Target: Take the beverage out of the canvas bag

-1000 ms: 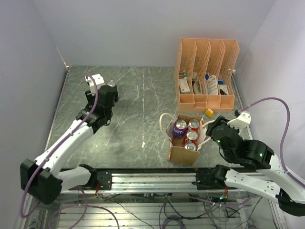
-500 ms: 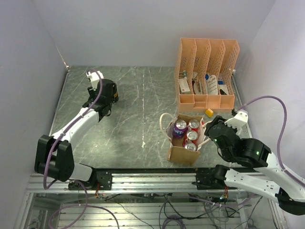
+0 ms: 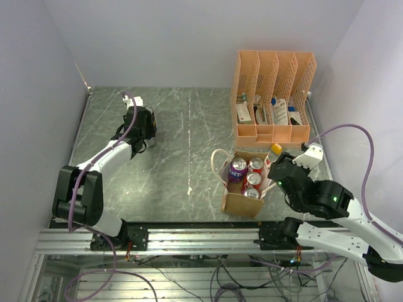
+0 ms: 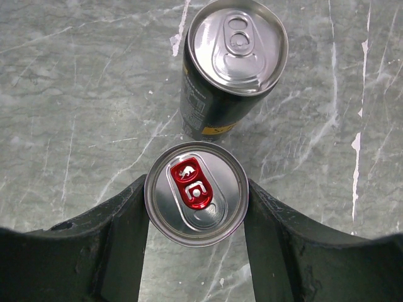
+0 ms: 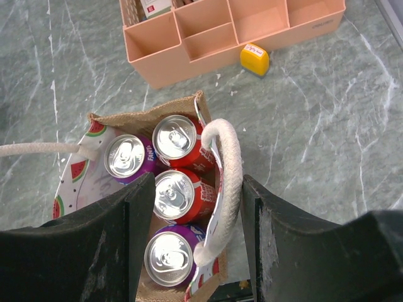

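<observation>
The tan canvas bag [image 3: 242, 202] stands near the front right with its white rope handles [image 5: 228, 182] hanging loose. Several cans stand upright inside, two purple [image 5: 128, 156] and two red [image 5: 175, 195]. My right gripper [image 5: 196, 178] hovers open over the bag's right side, its fingers straddling a red can and one handle without touching them. Far left at the back, my left gripper [image 4: 196, 189] is shut on a silver-topped can with a red tab [image 4: 189, 207], right beside a black can [image 4: 233, 56] standing on the table.
A peach perforated file organizer [image 3: 274, 94] with small items stands behind the bag at the back right. A small yellow block [image 3: 276, 148] lies between organizer and bag. Grey walls close in the table on three sides.
The left arm has folded back and lowered its gripper with the can near the black can. The right gripper has stayed almost still over the bag.
</observation>
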Robot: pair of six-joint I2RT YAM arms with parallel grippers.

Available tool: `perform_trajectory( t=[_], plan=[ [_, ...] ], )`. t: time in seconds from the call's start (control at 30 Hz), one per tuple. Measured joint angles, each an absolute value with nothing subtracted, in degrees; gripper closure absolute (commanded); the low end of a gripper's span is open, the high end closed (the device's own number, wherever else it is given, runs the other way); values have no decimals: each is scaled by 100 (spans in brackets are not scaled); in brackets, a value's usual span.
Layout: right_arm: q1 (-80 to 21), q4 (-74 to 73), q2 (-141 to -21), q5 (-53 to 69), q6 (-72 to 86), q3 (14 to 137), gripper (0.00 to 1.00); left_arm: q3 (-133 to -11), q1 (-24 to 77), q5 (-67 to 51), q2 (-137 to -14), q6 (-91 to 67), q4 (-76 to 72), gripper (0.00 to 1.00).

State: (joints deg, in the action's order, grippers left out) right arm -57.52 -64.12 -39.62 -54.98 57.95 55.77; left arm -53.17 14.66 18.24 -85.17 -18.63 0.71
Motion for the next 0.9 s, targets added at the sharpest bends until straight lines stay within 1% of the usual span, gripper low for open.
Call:
perform_trajectory(
  t=[0.23, 0.3, 0.37, 0.4, 0.43, 0.47, 0.5, 0.53, 0.57, 0.63, 0.7, 0.73, 0.77, 0.83, 0.9],
  plan=[
    [-5752, -6307, -3776, -5483, 5669, 5535, 44, -5321, 1444, 1671, -8617, -1592, 40, 90],
    [-5752, -6281, -3765, -5483, 5645, 5529, 44, -5332, 1444, 1669, -8663, -1514, 47, 87],
    [-5752, -6278, -3778, -5483, 5634, 5527, 44, -5365, 1444, 1669, -8707, -1446, 51, 82],
    [-5752, -6278, -3789, -5483, 5634, 5527, 44, -5376, 1444, 1669, -8720, -1417, 51, 78],
    [-5752, -6281, -3800, -5481, 5636, 5527, 44, -5389, 1444, 1669, -8731, -1385, 58, 72],
    [-5752, -6281, -3806, -5483, 5634, 5527, 44, -5400, 1444, 1669, -8739, -1367, 62, 63],
    [-5752, -6281, -3815, -5483, 5634, 5527, 44, -5408, 1444, 1669, -8746, -1345, 69, 52],
    [-5752, -6278, -3820, -5481, 5634, 5527, 44, -5426, 1444, 1669, -8759, -1330, 78, 43],
    [-5752, -6278, -3820, -5481, 5634, 5527, 44, -5454, 1444, 1669, -8777, -1310, 93, 37],
    [-5752, -6278, -3815, -5481, 5634, 5527, 44, -5494, 1444, 1669, -8799, -1284, 108, 29],
    [-5752, -6278, -3806, -5481, 5634, 5527, 44, -5496, 1444, 1673, -8796, -1264, 128, 4],
    [-5752, -6278, -3798, -5478, 5634, 5527, 44, -5502, 1444, 1684, -8783, -1271, 128, 1],
    [-5752, -6278, -3789, -5481, 5634, 5527, 44, -5505, 1444, 1686, -8757, -1245, 126, 1],
    [-5752, -6281, -3756, -5478, 5636, 5527, 44, -5507, 1441, 1691, -8619, -1271, 126, 2],
    [-5752, -6278, -3708, -5478, 5638, 5527, 44, -5507, 1441, 1693, -8388, -1271, 128, 1]
  ],
)
